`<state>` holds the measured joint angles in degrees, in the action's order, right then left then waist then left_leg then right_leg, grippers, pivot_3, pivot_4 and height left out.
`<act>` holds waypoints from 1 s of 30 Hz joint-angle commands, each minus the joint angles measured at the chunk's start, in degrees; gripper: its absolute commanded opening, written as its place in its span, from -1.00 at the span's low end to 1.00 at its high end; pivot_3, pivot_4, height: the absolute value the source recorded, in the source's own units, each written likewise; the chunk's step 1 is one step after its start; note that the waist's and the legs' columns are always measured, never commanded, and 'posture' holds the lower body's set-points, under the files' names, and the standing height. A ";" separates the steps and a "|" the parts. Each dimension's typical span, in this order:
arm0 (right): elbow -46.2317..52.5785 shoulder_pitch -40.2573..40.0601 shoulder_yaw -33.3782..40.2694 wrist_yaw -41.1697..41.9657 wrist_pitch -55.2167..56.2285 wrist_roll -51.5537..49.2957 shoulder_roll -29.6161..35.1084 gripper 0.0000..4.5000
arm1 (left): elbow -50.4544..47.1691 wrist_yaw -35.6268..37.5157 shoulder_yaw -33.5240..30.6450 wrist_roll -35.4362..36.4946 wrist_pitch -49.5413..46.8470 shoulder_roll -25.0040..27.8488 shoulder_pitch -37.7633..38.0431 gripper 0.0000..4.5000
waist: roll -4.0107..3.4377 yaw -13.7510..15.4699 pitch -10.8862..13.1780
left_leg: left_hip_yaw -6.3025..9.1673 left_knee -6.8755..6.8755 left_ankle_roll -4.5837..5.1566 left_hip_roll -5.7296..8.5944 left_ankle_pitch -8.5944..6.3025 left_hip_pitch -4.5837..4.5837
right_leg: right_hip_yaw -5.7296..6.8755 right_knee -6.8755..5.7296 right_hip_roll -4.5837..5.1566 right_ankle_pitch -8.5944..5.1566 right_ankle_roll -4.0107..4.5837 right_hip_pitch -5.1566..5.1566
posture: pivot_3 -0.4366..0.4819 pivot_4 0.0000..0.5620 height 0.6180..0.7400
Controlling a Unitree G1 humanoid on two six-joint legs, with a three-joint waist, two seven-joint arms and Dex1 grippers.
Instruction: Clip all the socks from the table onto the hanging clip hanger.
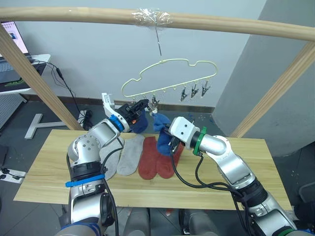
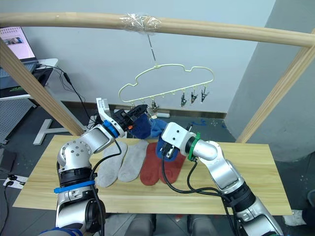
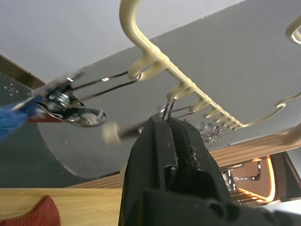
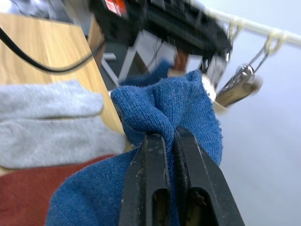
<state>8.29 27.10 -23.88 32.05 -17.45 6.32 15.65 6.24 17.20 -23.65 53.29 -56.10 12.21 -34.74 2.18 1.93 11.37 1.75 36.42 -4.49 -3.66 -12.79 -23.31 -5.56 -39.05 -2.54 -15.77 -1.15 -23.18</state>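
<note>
Under the clip hanger (image 1: 170,73) it's crowded on the left: the left gripper (image 1: 143,105) and the right gripper (image 1: 167,129), with its bunched blue sock (image 1: 162,133), sit close together by the clips there. The three clips (image 1: 194,91) further right hang with open air below them, down to the table (image 1: 236,172).
</note>
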 commanded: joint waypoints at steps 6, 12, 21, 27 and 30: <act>-0.71 2.61 0.95 0.28 1.82 -0.03 -2.53 -0.99 | -2.56 -2.99 -0.29 3.24 -1.78 -0.93 0.16 -1.00 | 0.00 -0.02 0.00 | 0.06 -0.03 0.00 -0.02 0.00 -0.01 | 0.04 -0.02 -0.03 -0.01 -0.02 -0.02 | 0.39 -0.36 1.00; -1.37 3.62 1.47 -0.42 2.06 -0.09 -3.93 -0.99 | -4.95 -4.32 -0.24 5.69 -3.37 -1.16 1.38 -1.00 | 0.00 0.04 0.00 | 0.05 -0.03 0.00 -0.01 0.00 -0.03 | 0.04 0.01 -0.01 -0.02 -0.03 -0.03 | 0.40 -0.36 1.00; -1.28 3.55 1.25 -0.14 2.33 -0.01 -4.25 -1.00 | -6.46 -2.15 1.40 5.07 -1.93 0.94 2.49 -0.62 | 0.00 0.32 0.00 | 0.04 -0.06 -0.01 0.00 0.00 -0.04 | 0.03 0.02 -0.01 -0.03 -0.06 -0.05 | 0.40 -0.39 1.00; -1.18 3.40 1.40 -0.30 2.02 -0.50 -5.03 -1.00 | -5.45 -2.67 1.27 2.54 1.28 2.47 2.53 0.14 | 0.00 0.74 0.01 | 0.04 -0.09 -0.01 -0.01 0.00 -0.06 | 0.04 0.04 -0.01 -0.04 -0.06 -0.09 | 0.40 -0.39 1.00; -1.23 2.80 2.50 -1.09 -0.32 -2.78 -7.65 -1.00 | -5.47 -2.78 -0.88 2.95 2.68 3.81 2.47 0.40 | 0.00 0.72 0.01 | 0.02 -0.10 -0.01 -0.02 0.00 -0.06 | 0.03 0.04 -0.01 -0.04 -0.04 -0.12 | 0.40 -0.39 1.00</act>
<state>5.85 29.88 -23.07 31.86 -17.17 5.32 9.18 2.52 14.25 -23.00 55.88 -54.76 14.85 -31.70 2.19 2.66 11.38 1.77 36.30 -4.49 -3.69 -12.79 -23.38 -5.53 -39.01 -2.56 -15.80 -1.18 -23.32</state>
